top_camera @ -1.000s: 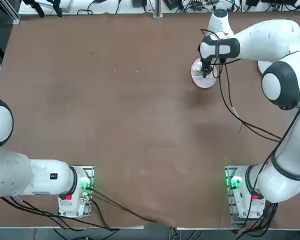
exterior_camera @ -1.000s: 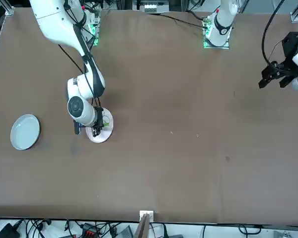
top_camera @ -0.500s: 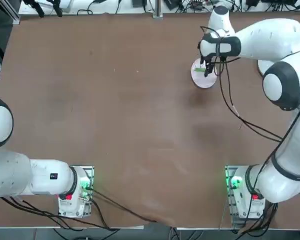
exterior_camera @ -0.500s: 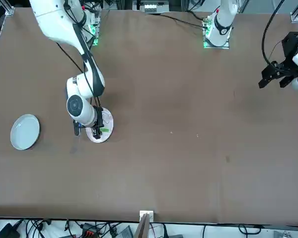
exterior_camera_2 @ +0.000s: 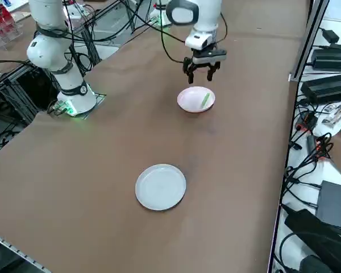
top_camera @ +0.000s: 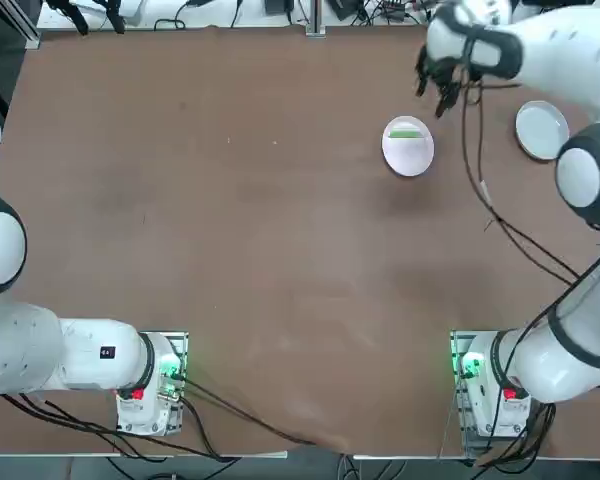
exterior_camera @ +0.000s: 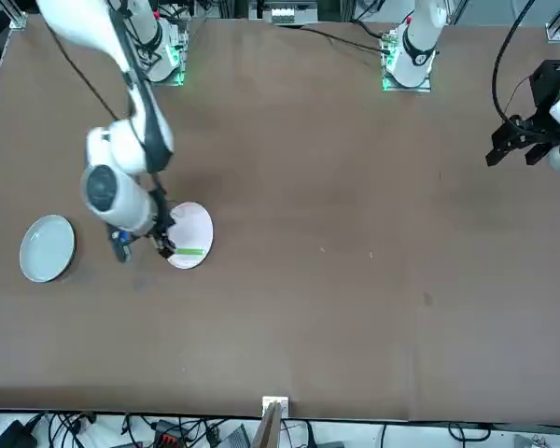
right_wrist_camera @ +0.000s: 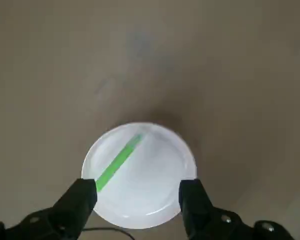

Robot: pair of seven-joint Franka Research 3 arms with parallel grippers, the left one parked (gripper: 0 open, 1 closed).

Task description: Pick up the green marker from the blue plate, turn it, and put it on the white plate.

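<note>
Across the brown tabletop (top_camera: 230, 250), the right gripper (exterior_camera_2: 199, 78) has its fingers apart, holding nothing; swinging low, it might clip the white plate (top_camera: 408, 158). The blue plate (top_camera: 542, 130) sits well apart. The green marker (top_camera: 405, 134) lies on the white one and could roll if that got jolted.

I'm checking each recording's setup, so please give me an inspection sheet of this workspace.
Surface: brown table, a few small marks
Marker: green marker lying on the white plate
Other plate: blue plate with nothing on it, apart from the white one
Clutter: black boxes and loose gear beyond the table edge
Gripper: right gripper open and empty, raised near the white plate
Cables: black cables hanging along the right arm
Surroundings: metal post at the edge
</note>
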